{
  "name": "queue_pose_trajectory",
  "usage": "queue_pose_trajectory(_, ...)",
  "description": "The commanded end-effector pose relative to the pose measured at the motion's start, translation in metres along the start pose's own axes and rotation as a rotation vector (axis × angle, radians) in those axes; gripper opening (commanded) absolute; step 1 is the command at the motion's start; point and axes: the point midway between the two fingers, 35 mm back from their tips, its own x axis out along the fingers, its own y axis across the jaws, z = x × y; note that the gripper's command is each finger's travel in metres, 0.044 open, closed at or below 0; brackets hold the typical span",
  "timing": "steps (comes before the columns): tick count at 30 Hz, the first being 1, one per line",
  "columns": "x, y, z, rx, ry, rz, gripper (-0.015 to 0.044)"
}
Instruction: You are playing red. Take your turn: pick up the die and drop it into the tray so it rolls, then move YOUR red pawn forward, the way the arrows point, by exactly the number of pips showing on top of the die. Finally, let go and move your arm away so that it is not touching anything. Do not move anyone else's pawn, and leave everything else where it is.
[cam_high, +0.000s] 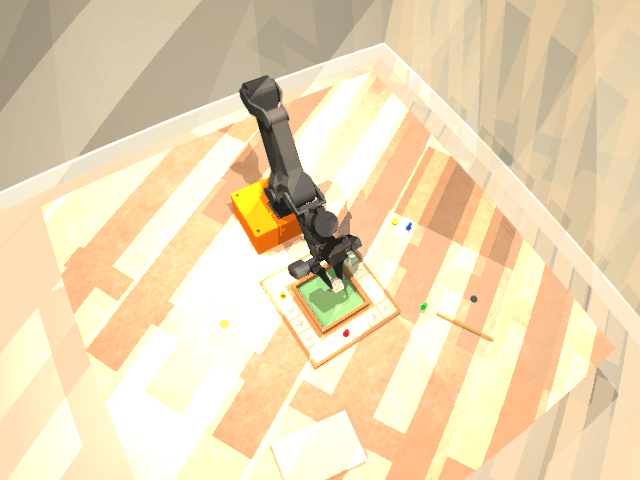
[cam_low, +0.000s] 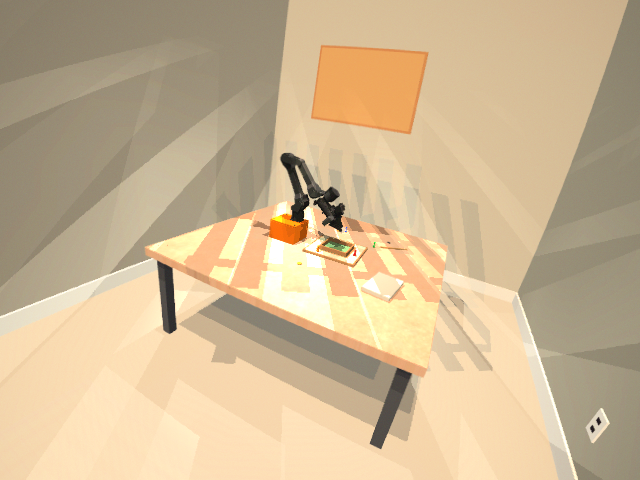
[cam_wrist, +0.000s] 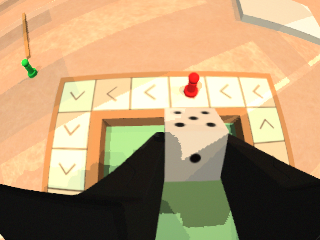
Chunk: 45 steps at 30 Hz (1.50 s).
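My gripper (cam_high: 333, 284) (cam_wrist: 190, 140) is shut on the white die (cam_high: 337, 285) (cam_wrist: 195, 140). It holds the die above the green-floored tray (cam_high: 346, 316) (cam_wrist: 96, 145). In the wrist view the die's upper face shows five pips and the face toward the camera shows one. The red pawn (cam_high: 346, 333) (cam_low: 354, 253) (cam_wrist: 191, 86) stands on a square of the board (cam_high: 315, 356) (cam_wrist: 112, 95), with the arrow squares beside it pointing left in the wrist view. The yellow-orange pawn (cam_high: 282, 295) (cam_low: 317, 249) stands on the board's left side in the top view.
Off the board are a green pawn (cam_high: 423, 306) (cam_wrist: 30, 69), a blue pawn (cam_high: 408, 226), yellow discs (cam_high: 394, 221) (cam_high: 224, 323), a dark disc (cam_high: 473, 298), a thin stick (cam_high: 465, 326) (cam_wrist: 26, 35) and a white slab (cam_high: 318, 446) (cam_low: 382, 286). An orange block (cam_high: 261, 217) is at the arm's base.
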Motion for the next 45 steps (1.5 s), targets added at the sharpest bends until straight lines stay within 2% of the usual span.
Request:
queue_pose_trajectory(1,-0.013,0.000,-0.004,0.005,0.006,-0.001,0.0000)
queue_pose_trajectory(16,-0.011,0.000,-0.004,0.000,0.005,0.001,0.0000)
queue_pose_trajectory(25,-0.012,0.000,-0.002,0.000,0.005,0.001,0.0236)
queue_pose_trajectory(29,-0.036,0.000,0.025,0.005,0.006,-0.001,0.0341)
queue_pose_trajectory(33,-0.038,0.000,0.026,0.005,0.014,-0.001,0.0440)
queue_pose_trajectory(45,-0.007,0.000,0.015,0.006,0.566,0.001,0.0440)
